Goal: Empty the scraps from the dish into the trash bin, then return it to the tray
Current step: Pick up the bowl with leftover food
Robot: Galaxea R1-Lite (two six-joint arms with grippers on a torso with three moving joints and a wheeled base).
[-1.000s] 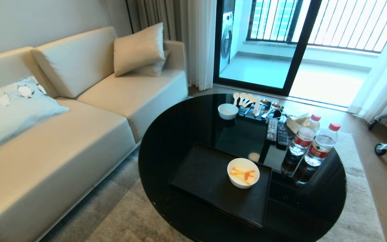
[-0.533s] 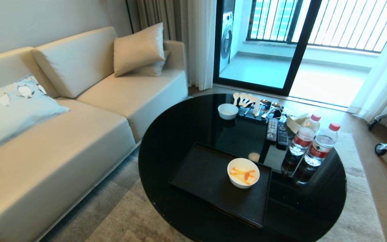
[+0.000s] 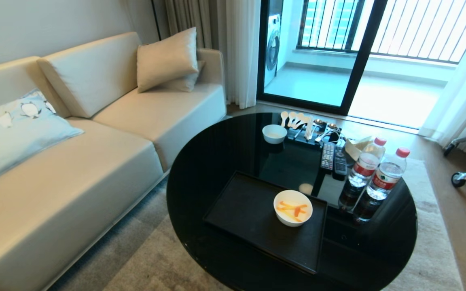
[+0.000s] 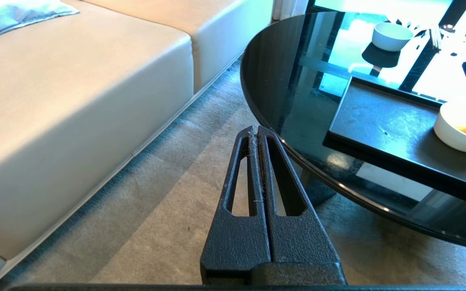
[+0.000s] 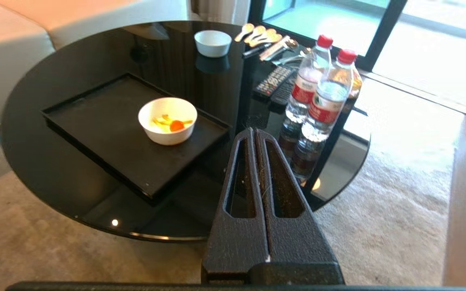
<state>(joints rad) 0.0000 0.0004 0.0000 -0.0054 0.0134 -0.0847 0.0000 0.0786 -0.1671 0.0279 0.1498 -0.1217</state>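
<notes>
Dish (image 3: 293, 207): white bowl, lower centre of the head view, standing on the right part of the tray (image 3: 245, 214).
Scraps (image 3: 291, 210): orange strips and a round slice, all inside the dish; nothing emptied.
Tray: black, on the round glass bench (image 3: 200, 169).
Trash bin: not in any view.
Left hand (image 4: 256, 133): clenched, empty, high over the carpet beside the bench edge.
Right hand (image 5: 254, 135): clenched, empty, short of the bench, pointing toward the dish.
Other: second white bowl (image 3: 274, 133) upper centre; two water bottles (image 3: 374, 173) right of the tray.
Progress, as judged: none; grasping, tipping and return all remain.
</notes>
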